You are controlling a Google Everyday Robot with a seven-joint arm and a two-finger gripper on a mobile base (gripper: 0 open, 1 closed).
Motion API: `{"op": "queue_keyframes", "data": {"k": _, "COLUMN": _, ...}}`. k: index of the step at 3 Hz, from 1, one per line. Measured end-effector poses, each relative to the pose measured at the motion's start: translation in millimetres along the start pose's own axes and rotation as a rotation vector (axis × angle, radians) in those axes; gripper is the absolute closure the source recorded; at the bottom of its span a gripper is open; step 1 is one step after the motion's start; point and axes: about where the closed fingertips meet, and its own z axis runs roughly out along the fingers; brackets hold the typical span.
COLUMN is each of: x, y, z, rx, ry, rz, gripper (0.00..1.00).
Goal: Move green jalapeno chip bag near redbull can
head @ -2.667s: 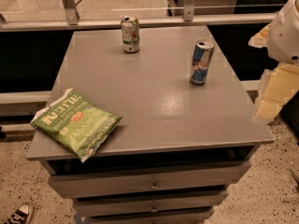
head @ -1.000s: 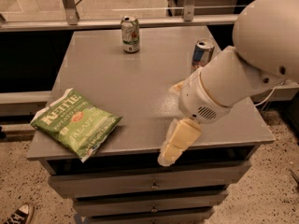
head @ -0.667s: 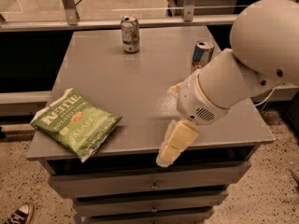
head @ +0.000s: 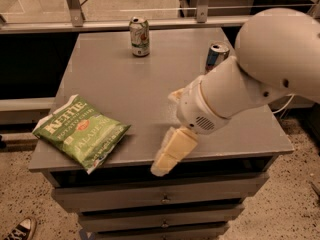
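The green jalapeno chip bag [head: 80, 131] lies flat at the front left corner of the grey table [head: 125, 79], its "KETTLE" lettering facing up. The redbull can [head: 216, 55] stands at the back right, its lower part hidden behind my arm. My gripper [head: 164, 165] hangs over the table's front edge, to the right of the bag and a short way from it, pointing down and left. It holds nothing that I can see. My white arm [head: 250, 79] covers the right side of the table.
A white-and-green can [head: 139, 36] stands at the back of the table, left of the redbull can. Drawers [head: 160, 199] sit below the tabletop. A metal rail [head: 100, 25] runs behind the table. A shoe [head: 19, 230] shows at the bottom left on the floor.
My arm has swung in from the right edge over the table's right half, and the gripper now hangs at the front edge near the bag. Bag and cans have not moved.
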Motion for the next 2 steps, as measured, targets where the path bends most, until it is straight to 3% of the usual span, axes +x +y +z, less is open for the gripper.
{"op": "queue_keyframes", "data": {"k": 2, "x": -56, "y": -3, "z": 65, "rx": -0.061, "ry": -0.139, "rz": 0.079, "gripper": 0.0}}
